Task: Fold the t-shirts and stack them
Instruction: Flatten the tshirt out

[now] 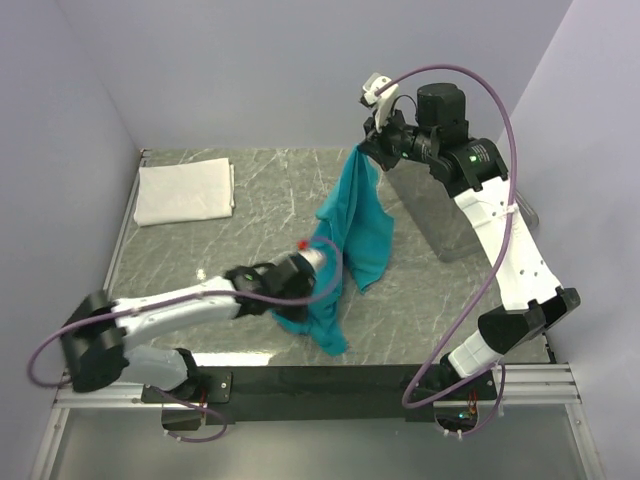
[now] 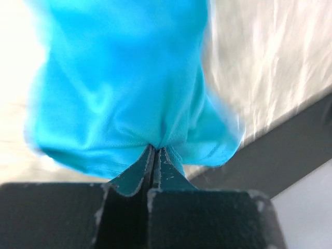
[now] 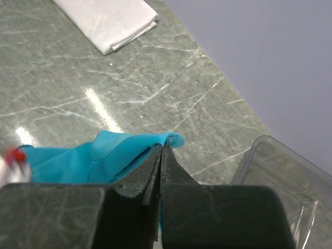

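Observation:
The teal-blue t-shirt (image 1: 355, 225) hangs crumpled in the air between both grippers over the middle of the table. My right gripper (image 1: 366, 150) is shut on its upper edge, high at the back right; in the right wrist view the cloth (image 3: 109, 155) is pinched at the fingertips (image 3: 161, 147). My left gripper (image 1: 330, 268) is shut on the lower part, with cloth (image 2: 119, 88) bunched at its tips (image 2: 154, 149). The white t-shirt (image 1: 185, 190) lies folded at the back left, also in the right wrist view (image 3: 111, 21).
A clear plastic tray (image 1: 440, 215) stands at the right of the table under the right arm; its rim shows in the right wrist view (image 3: 282, 171). The black front rail (image 1: 320, 380) runs along the near edge.

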